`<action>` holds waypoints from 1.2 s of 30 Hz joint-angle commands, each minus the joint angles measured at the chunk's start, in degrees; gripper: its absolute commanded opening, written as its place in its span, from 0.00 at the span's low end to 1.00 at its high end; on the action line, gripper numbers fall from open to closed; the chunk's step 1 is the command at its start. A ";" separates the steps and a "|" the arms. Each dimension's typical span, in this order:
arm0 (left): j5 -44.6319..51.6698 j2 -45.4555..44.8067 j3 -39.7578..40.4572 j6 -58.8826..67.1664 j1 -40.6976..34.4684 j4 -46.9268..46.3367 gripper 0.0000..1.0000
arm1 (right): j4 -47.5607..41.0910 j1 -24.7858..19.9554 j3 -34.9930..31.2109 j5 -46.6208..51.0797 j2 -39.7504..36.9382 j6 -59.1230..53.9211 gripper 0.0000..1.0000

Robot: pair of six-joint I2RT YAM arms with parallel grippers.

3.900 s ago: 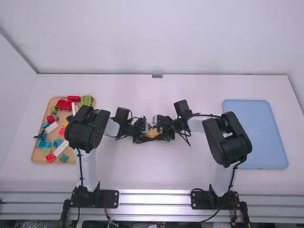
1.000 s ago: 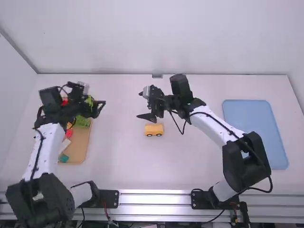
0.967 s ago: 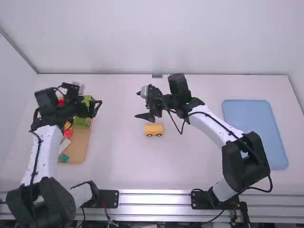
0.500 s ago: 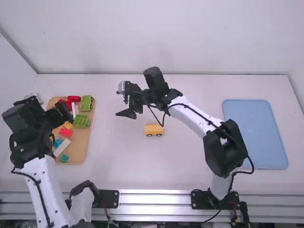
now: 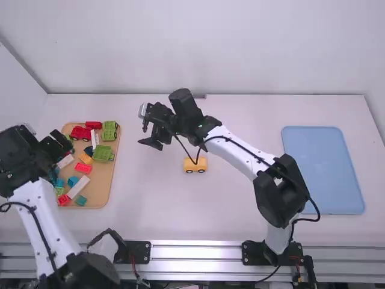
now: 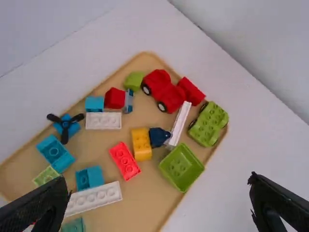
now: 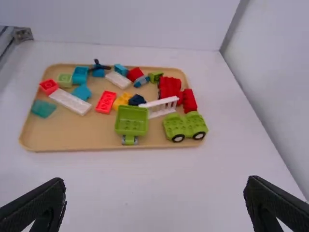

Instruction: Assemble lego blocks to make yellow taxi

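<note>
Yellow taxi (image 5: 195,164) upright on the table (image 5: 240,205), both grippers empty.
High view: taxi between tan tray (image 5: 103,185) and blue tray (image 5: 323,171). Likely light, stiff, slick, apt to roll; I'd pinch its long sides softly, lest the blocks part. Left wrist view: left gripper (image 6: 158,178) spread wide, nothing held. Right wrist view: right gripper (image 7: 155,179) wide apart too, holding nothing.

way through: white table's (image 5: 168,208) near middle | blocking: right arm (image 5: 246,150), between yellow car (image 5: 195,164) and blue tray (image 5: 325,174)
</note>
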 commanded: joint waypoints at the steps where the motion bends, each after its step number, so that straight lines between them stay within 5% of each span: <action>1: 0.48 3.41 4.17 1.27 0.13 -0.90 0.99 | 2.01 -0.74 1.70 -2.45 0.52 3.34 0.99; 15: 2.95 10.56 7.78 -1.66 -0.44 -1.29 0.99 | 4.85 -1.68 1.70 -3.58 0.52 4.61 0.99; 24: -5.09 17.35 9.53 -1.75 -9.55 -1.44 0.99 | 4.17 -1.68 1.70 -3.58 0.52 4.63 0.99; 36: -6.01 40.50 27.26 -1.75 -6.54 -14.67 0.99 | 3.21 -3.02 1.70 -3.41 0.52 4.81 0.99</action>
